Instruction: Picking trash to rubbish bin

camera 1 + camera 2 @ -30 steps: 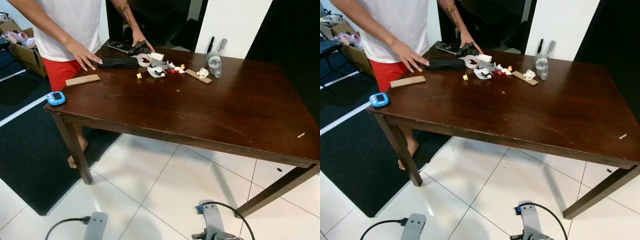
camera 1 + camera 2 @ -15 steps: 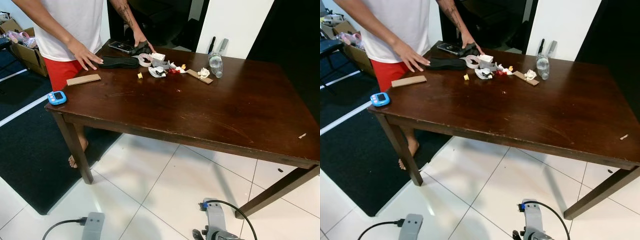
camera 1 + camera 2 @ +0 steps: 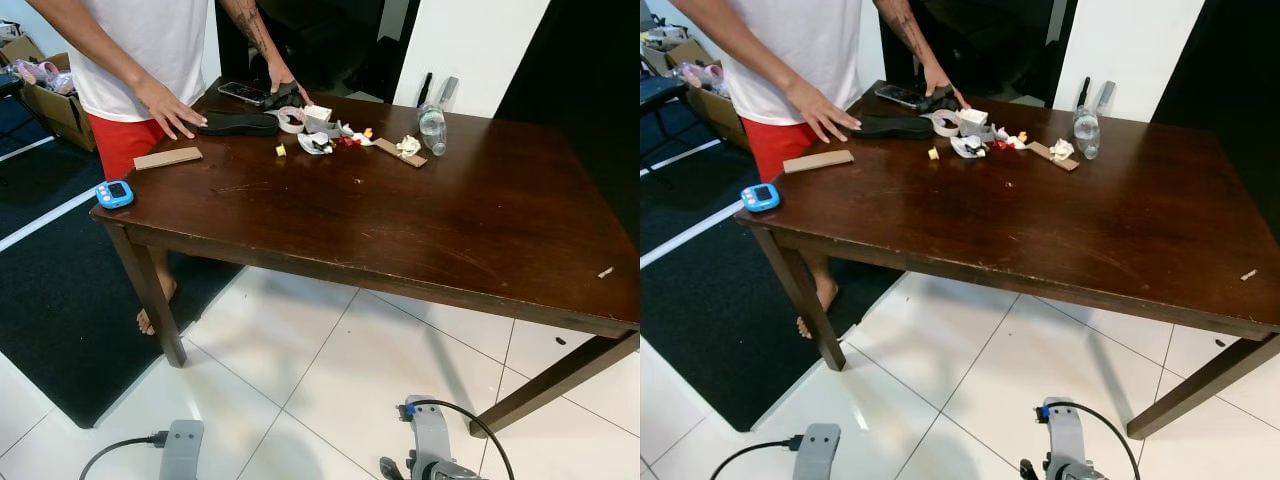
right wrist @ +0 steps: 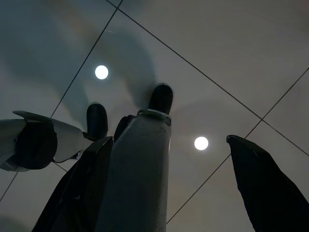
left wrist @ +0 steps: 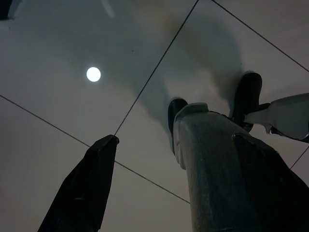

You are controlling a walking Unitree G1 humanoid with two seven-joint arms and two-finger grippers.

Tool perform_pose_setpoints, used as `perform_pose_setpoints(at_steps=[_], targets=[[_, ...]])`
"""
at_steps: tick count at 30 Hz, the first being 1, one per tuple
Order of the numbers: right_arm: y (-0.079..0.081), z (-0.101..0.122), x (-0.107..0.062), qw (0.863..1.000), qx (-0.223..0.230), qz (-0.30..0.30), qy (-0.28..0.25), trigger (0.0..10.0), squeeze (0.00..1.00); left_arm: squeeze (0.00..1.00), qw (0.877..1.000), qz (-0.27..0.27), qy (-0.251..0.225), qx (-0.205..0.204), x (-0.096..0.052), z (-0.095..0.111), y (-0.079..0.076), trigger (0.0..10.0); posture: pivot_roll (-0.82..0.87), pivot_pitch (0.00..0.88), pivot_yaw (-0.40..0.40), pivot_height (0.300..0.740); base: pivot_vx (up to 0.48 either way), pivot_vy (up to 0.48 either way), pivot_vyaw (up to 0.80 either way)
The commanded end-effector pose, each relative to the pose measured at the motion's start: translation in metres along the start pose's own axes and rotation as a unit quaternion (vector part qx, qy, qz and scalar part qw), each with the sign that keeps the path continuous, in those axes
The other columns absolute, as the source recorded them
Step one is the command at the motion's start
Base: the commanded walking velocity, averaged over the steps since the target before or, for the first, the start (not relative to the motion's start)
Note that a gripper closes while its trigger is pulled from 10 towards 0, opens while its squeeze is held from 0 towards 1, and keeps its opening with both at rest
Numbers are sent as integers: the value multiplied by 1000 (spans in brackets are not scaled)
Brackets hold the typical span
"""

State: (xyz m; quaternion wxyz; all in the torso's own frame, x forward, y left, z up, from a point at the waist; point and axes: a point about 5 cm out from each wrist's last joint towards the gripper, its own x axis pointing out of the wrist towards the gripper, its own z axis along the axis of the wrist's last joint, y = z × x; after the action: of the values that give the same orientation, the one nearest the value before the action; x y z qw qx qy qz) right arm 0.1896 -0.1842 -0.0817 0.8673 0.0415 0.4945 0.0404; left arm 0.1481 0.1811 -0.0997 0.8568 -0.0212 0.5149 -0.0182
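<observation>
With both my left tool point(image 5: 169, 183) and right tool point(image 4: 164, 183) spread wide, empty, I am well clear of the person's hand point(image 3: 168, 106) beside the trash point(image 3: 322, 140) on the bench's point(image 3: 420, 225) far side.

The robot's arms were plain silver-grey metal, left arm point(image 3: 181, 452) with a black cable point(image 3: 120, 449) plugged into its end, right arm point(image 3: 432, 448) with a black cable loop and a little blue connector point(image 3: 408, 409). Each gripper had two long, matte black tapered fingers point(image 5: 82, 191), and its feet point(image 4: 161, 98) were rounded black caps on the white tiles
</observation>
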Motion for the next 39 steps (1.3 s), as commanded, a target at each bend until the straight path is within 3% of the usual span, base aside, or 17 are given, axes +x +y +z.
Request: perform_pose_setpoints(at_steps=[1, 2, 3, 4, 5, 10, 15, 17, 21, 27, 32, 39], targets=[[-3, -2, -1, 1000, 12, -6, 1, 10000, 1000, 1000, 1000, -3, 6, 1, 0, -5, -6, 10000, 77, 59, -55, 740, 0, 0, 0], [-4, 1, -1, 1000, 27, -7, -4, 10000, 639, 1000, 1000, -8, 8, 11, 0, -5, -7, 10000, 64, 66, -49, 740, 0, 0, 0], [-5, 7, -1, 998, 56, -6, -18, 10000, 0, 996, 1000, -14, 12, 23, 0, -7, -8, 10000, 59, 72, -46, 740, 0, 0, 0], [-5, 7, -1, 998, 56, -6, -18, 10000, 0, 996, 1000, -14, 12, 23, 0, -7, -8, 10000, 59, 72, -46, 740, 0, 0, 0], [-7, 18, -1, 995, 90, -3, -41, 10000, 0, 0, 999, -25, 20, 38, 0, -10, -9, 10000, 53, 76, -41, 740, 0, 0, 0], [-6, 10, -1, 996, 82, 3, -28, 10000, 0, 0, 999, -25, 29, 39, -1, -16, -7, 10000, 61, 71, -38, 740, 0, 0, 0], [6, -10, 0, 999, 48, 7, 6, 10000, 0, 0, 999, -36, 28, 29, -1, -14, -7, 10000, 92, 31, -48, 740, 0, 0, 0], [11, -7, 2, 1000, 9, 22, 11, 10000, 0, 0, 997, -42, 24, 57, 0, -8, -9, 10000, 92, 0, -38, 740, 0, 0, 0], [13, 0, 2, 1000, 3, 28, 4, 10000, 0, 0, 996, -47, 23, 74, 0, -5, -11, 10000, 87, 0, -33, 740, 0, 0, 0], [29, 22, 6, 998, -8, 57, -21, 10000, 0, 0, 996, -60, -7, 70, 4, 20, -18, 10000, 94, 0, -41, 740, 0, 0, 0], [36, 26, 7, 995, -65, 76, -17, 10000, 0, 0, 992, -95, -13, 86, 6, 28, -32, 10000, 78, 0, -37, 740, 0, 0, 0], [32, 22, 6, 997, -38, 67, -13, 10000, 0, 0, 993, -93, -4, 69, 5, 21, -29, 10000, 78, 0, -40, 740, 0, 0, 0]])
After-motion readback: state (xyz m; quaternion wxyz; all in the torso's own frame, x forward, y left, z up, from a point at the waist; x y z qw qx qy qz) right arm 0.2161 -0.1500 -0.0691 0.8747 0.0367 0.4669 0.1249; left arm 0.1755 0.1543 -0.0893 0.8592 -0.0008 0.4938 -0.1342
